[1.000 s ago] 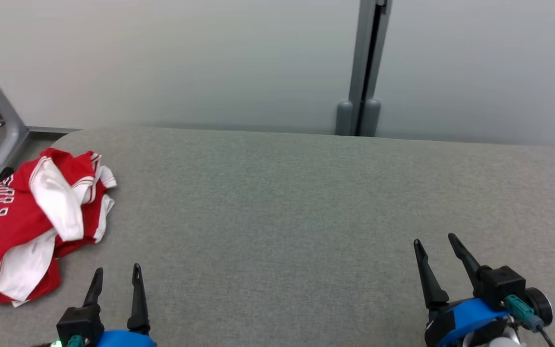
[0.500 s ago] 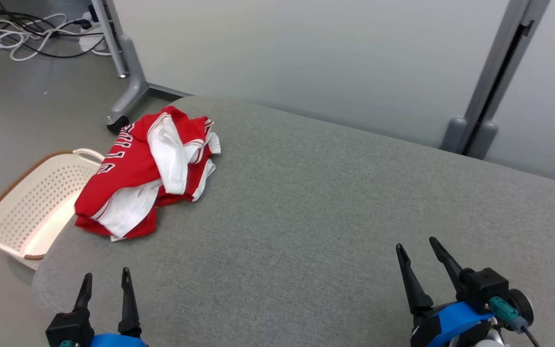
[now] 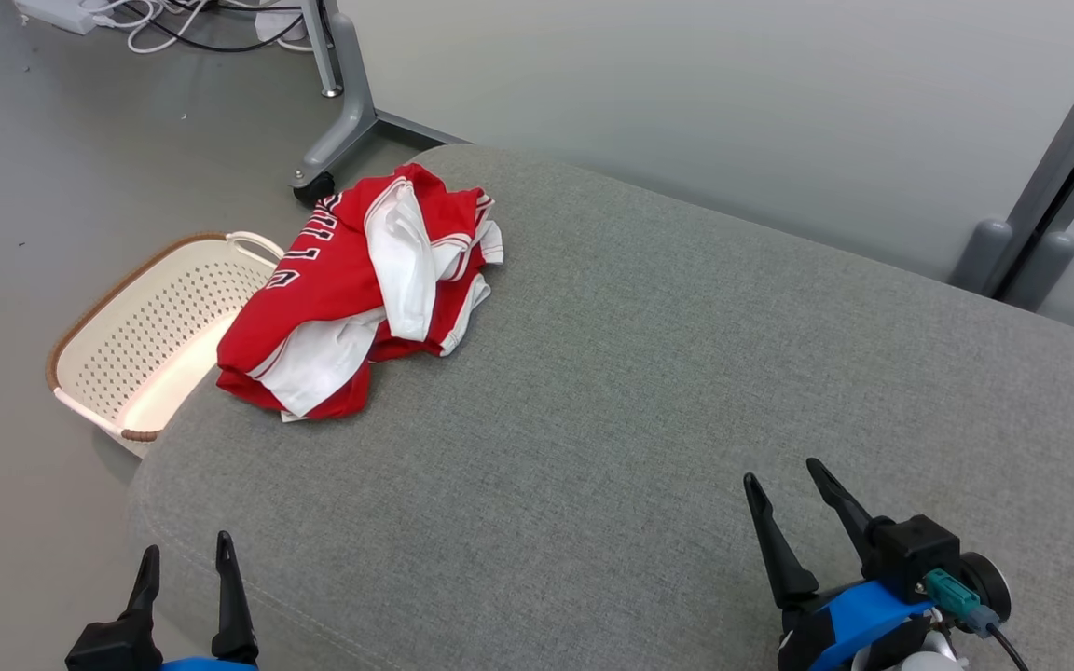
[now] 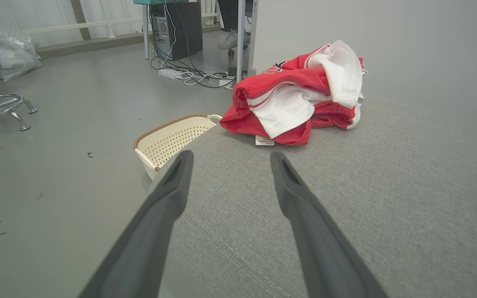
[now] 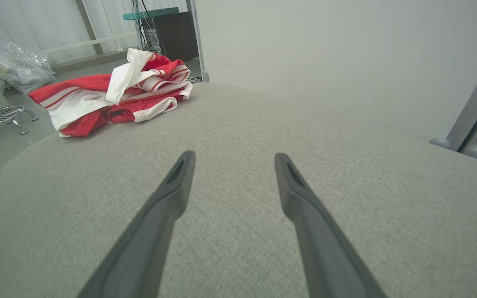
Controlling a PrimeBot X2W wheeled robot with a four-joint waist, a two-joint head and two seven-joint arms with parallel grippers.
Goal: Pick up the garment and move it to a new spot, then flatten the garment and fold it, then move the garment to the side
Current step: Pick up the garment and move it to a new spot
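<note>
Garment: your red and white garment (image 3: 369,289) lies bunched in a loose heap on the grey padded surface (image 3: 649,373). It sits near the far-left corner, at about 10 o'clock from the middle of the head view. Dark lettering runs along the red cloth on its left side, and a white panel is draped over the top.
Garment edge: the heap's left side reaches the edge of the surface. In the left wrist view a small white label (image 4: 264,140) pokes out at its near hem.
Left gripper: your left gripper (image 3: 185,545) hangs at 7 o'clock in the head view, by the near-left corner of the surface. Its fingers are spread wide and hold nothing. The garment is at about 1 o'clock from it, well apart.
Right gripper: your right gripper (image 3: 782,472) is at 5 o'clock in the head view, over bare fabric, with its jaws also wide and empty. From there the garment is at 10 o'clock, far across the surface.
Basket: a cream perforated basket (image 3: 155,317) with a brown rim stands on the floor at 9 o'clock of the garment, just beside the surface's edge.
Floor: cables (image 3: 173,14) and a wheeled grey frame leg (image 3: 337,112) lie at 12 o'clock beyond the garment.
Wall side: a grey upright post (image 3: 1040,205) stands at 2 o'clock behind the surface.
</note>
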